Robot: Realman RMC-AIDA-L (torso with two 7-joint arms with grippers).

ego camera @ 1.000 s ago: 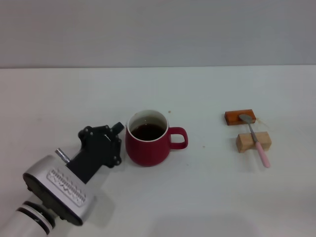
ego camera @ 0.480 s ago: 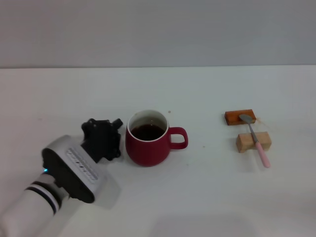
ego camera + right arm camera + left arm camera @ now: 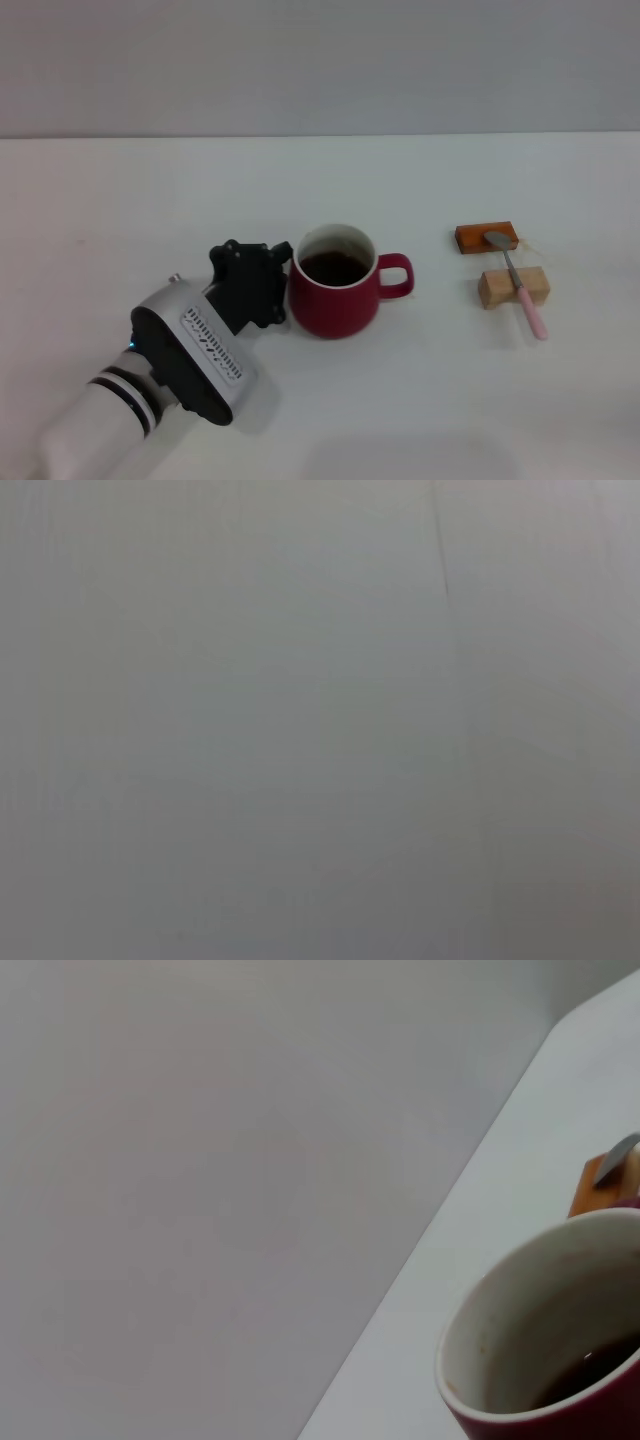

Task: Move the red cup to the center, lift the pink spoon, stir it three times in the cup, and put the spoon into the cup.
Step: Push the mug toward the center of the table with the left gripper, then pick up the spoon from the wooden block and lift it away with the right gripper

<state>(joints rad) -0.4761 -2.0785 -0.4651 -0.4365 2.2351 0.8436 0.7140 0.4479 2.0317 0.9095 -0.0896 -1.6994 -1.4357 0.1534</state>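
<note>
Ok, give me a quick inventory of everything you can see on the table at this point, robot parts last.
red cup: one, dark red, white inside, dark liquid in it, mid-table, handle toward the robot's right.
pink spoon: one, pink handle, grey bowl, lying across both blocks, right side.
orange-brown block: one, under the spoon bowl.
tan wooden block: one, under the spoon neck, nearer the robot.
table: one, white.
left hand: one, black, against the cup's left side.
right hand: not in view.

The red cup (image 3: 335, 300) is dark red outside, white inside, holding dark brown liquid; the pink spoon (image 3: 517, 281) has a pale pink handle and grey bowl; the counter (image 3: 420, 400) is white; the left gripper (image 3: 252, 283) is black.
</note>
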